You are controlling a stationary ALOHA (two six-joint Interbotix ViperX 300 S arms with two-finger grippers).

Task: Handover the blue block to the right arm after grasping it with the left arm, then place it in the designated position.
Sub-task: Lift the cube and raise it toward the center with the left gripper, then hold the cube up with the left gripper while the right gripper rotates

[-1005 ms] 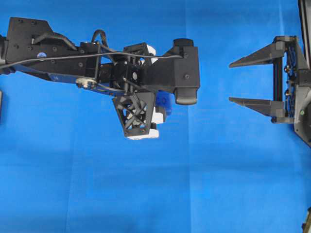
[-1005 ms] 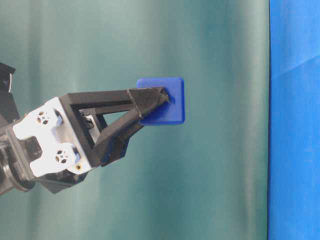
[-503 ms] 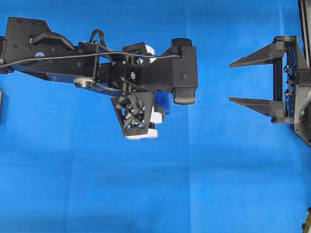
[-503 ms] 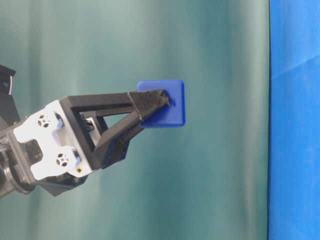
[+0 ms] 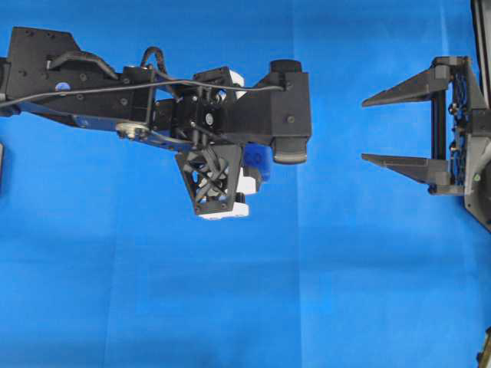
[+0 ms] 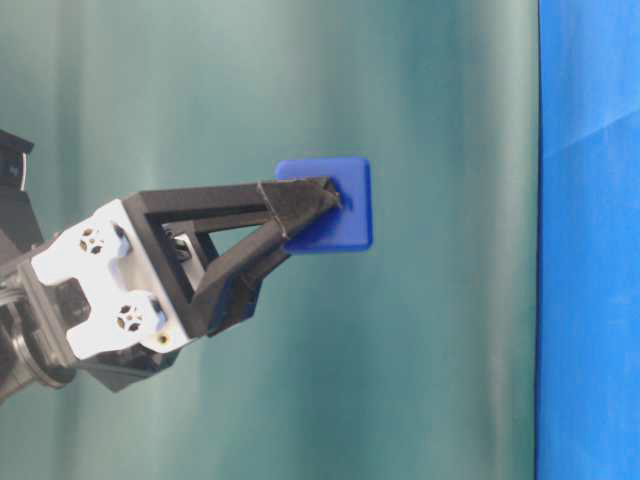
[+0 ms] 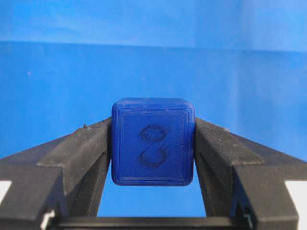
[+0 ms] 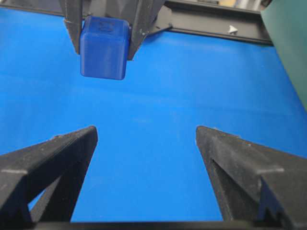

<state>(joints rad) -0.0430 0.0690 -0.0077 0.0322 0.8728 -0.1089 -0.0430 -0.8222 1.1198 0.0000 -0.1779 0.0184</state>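
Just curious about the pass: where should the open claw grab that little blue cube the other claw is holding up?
Probably the blue block's free lower half, below the left gripper's fingers. The right gripper should approach head-on, jaws spanning the two uncovered faces.

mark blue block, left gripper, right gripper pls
blue block (image 7: 153, 142): left wrist view, centre of its marked face.
left gripper (image 6: 330, 205): table-level view, fingers' tips clamped on the block.
right gripper (image 8: 146, 139): right wrist view, open gap between the fingers' tips.

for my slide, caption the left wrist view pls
Left pincer shut on the blue block above the blue cloth.
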